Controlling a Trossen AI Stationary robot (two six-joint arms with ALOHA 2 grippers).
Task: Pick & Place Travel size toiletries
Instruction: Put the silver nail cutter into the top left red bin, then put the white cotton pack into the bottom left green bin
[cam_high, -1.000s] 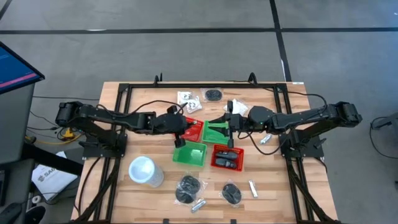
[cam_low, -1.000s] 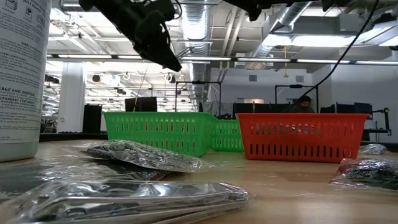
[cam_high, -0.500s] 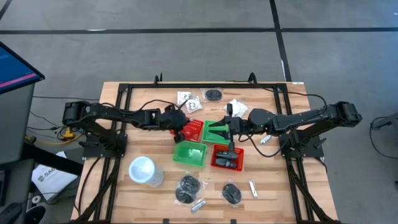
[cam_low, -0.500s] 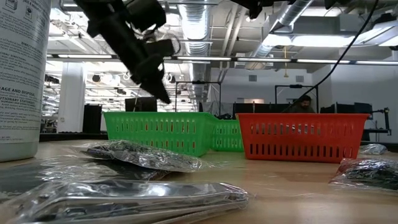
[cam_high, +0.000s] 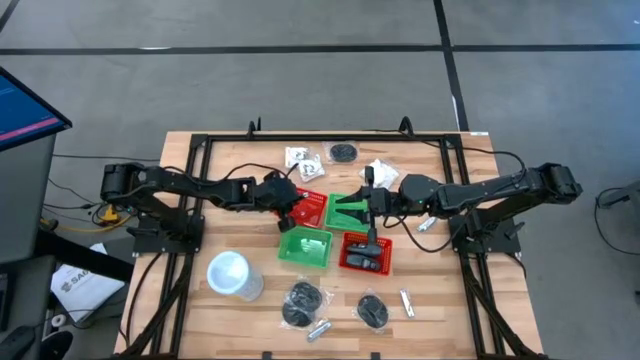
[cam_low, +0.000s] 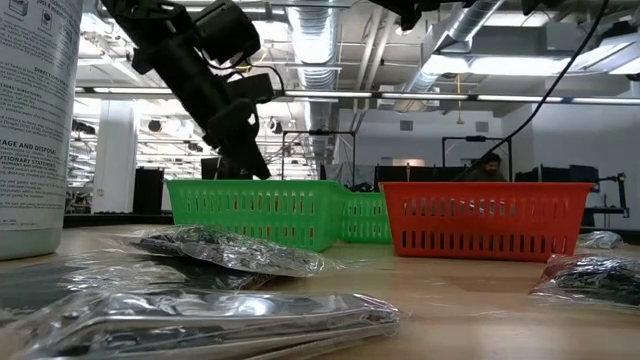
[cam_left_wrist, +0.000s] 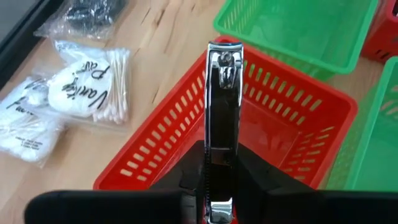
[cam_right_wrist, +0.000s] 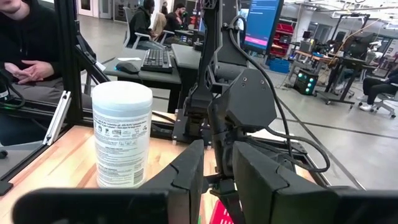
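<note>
Pale wood planks of the table (cam_high: 225, 305) are being lit from above, with a black frame running round the work area. A silvery nail clipper (cam_left_wrist: 222, 106) is being held in the left gripper (cam_high: 297, 211), its long axis running straight out from the fingers, the jaw end pointing away from the wrist and over the far rim of the red basket (cam_left_wrist: 249, 134). The lever side is being shown to the left wrist camera. The clipper is being kept above that red basket, clear of its floor. The left fingers (cam_left_wrist: 261, 177) are being kept narrow, pressed on the clipper's two flat sides near its rear end.

Beside that red basket, on the side away from the green ones, a clear packet of cotton swabs and white pads (cam_left_wrist: 81, 93) is lying on the wood, and a wrapped black bundle (cam_left_wrist: 93, 12) is lying beyond it. Two green baskets (cam_high: 305, 247) (cam_high: 348, 212) are standing against the red one, and a second red basket (cam_high: 366, 253) is standing past them.

The right gripper (cam_high: 371, 240) is being hung over that second red basket; its fingers (cam_right_wrist: 258, 171) are being held a little apart with nothing between them. More wrapped bundles (cam_high: 301, 299) and a white canister (cam_high: 229, 273) are lying nearer the table's front edge.
</note>
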